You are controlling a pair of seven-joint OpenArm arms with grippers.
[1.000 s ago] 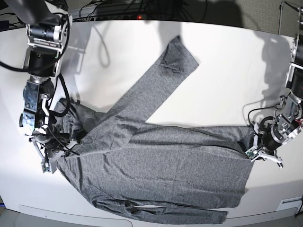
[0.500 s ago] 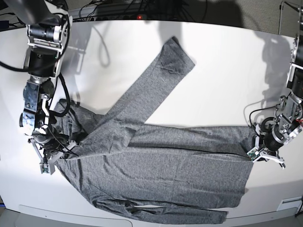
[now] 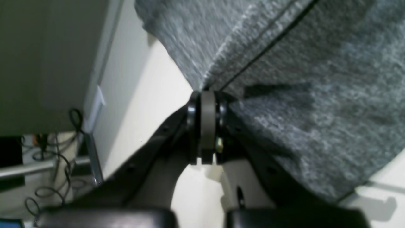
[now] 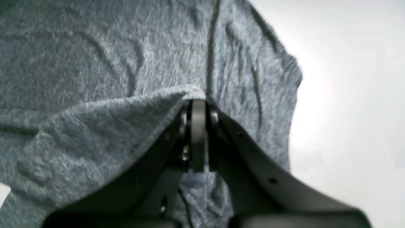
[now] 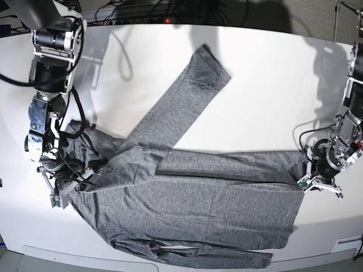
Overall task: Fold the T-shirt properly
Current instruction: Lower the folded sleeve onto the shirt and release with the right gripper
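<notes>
While both arms sit low at opposite ends of the white table [image 5: 272, 85], we see the T-shirt [image 5: 198, 198] spread across the near half of it, grey heather knit, body lying flat and wide between the two grippers. One long sleeve runs diagonally up and away toward the far edge, its cuff end lying flat on bare tabletop. Another sleeve lies folded along the near edge, at the bottom of the base view.

We see the left gripper [image 3: 204, 95] with its jaws pressed fully together, pinching an edge of the shirt; in its wrist view the cloth fans up and away from the pinch point, a seam line running diagonally through it, with table surface to the left. In the base view that gripper [image 5: 311, 177] is at the shirt's right-hand edge, touching the fabric.

We see the right gripper [image 4: 197, 101] likewise closed tight on a fold of the shirt; a ridge of fabric rises to the fingertips and more wrinkled cloth lies beyond, bare table to the right. In the base view it [image 5: 63, 190] is at the shirt's left end, where the cloth bunches up beside the arm.

Cables [image 5: 142, 11] lie behind the table's far edge.
</notes>
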